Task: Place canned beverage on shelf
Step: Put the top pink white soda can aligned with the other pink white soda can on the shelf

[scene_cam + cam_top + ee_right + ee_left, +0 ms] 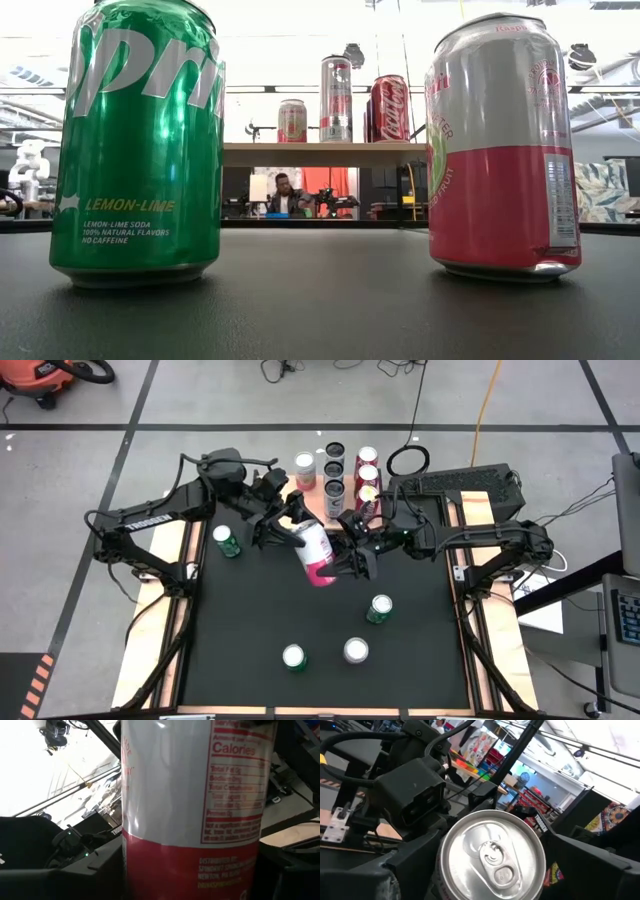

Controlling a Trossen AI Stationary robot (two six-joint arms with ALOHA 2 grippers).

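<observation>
1. Can [316,552], pink and white, hangs tilted in the air at the middle of the high view, above the black table [250,610]. It is not on the shelf yet.
2. Right gripper [352,555] is just right of the can. Its jaws are squeezed on the can's side, and its own camera is filled by the label [190,820].
3. Left gripper [292,525] is at the can's upper left end. Its camera looks right at the shiny top with the pull tab [492,855]. Its jaws stand wide on both sides of the can, but I cannot tell if they press on it or not.
4. Shelf [300,153] is the wood plank in the middle of the low view. Other cans stand on it in a row.
5. The can looks full and closed, so it is likely a bit heavy. Its thin metal wall is hard but can dent if squeezed too much, and it is smooth, so it can slip or roll.
6. The best place to hold is the round side near the middle, one jaw on each side. The top and bottom rims are poor spots to pinch.
7. It must be stood up straight before it is let go, in a gap between the cans there, or it may knock them over.
</observation>
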